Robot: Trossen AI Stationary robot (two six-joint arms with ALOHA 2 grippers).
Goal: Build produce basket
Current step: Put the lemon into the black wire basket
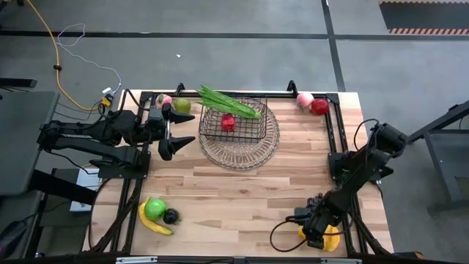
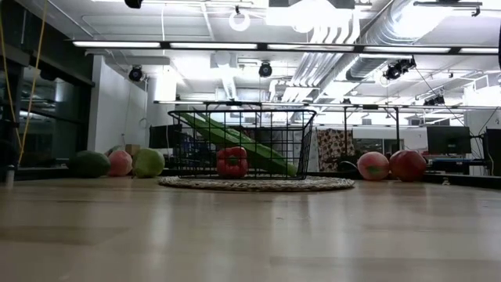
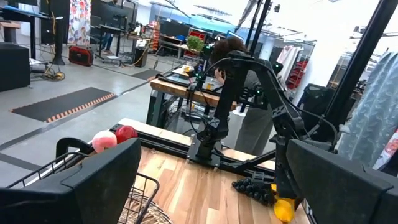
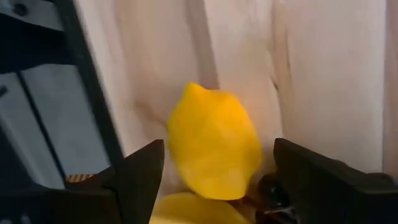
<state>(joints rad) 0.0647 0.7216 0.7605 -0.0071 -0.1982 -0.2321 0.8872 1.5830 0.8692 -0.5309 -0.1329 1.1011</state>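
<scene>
The dark wire basket (image 1: 234,121) (image 2: 243,145) stands on a paler round tray (image 1: 240,150) at the table's far middle. A green leafy bunch (image 1: 229,103) lies slanted across the basket's rim, and a red fruit (image 1: 228,122) (image 2: 232,160) sits inside. My right gripper (image 1: 316,233) (image 4: 219,152) is at the near right corner, open. Its fingers stand on either side of a yellow lemon (image 4: 214,143) (image 1: 331,238) without touching it. A second yellow fruit (image 4: 180,211) lies beside the lemon. My left gripper (image 1: 187,128) (image 3: 205,180) hangs open just left of the basket.
A peach (image 1: 164,99) and green fruit (image 1: 181,105) lie at the far left corner. A peach (image 1: 304,98) and red apple (image 1: 319,107) lie at the far right. Banana (image 1: 154,222), green apple (image 1: 154,209) and dark plum (image 1: 171,216) sit near left. Bare wood spans the middle.
</scene>
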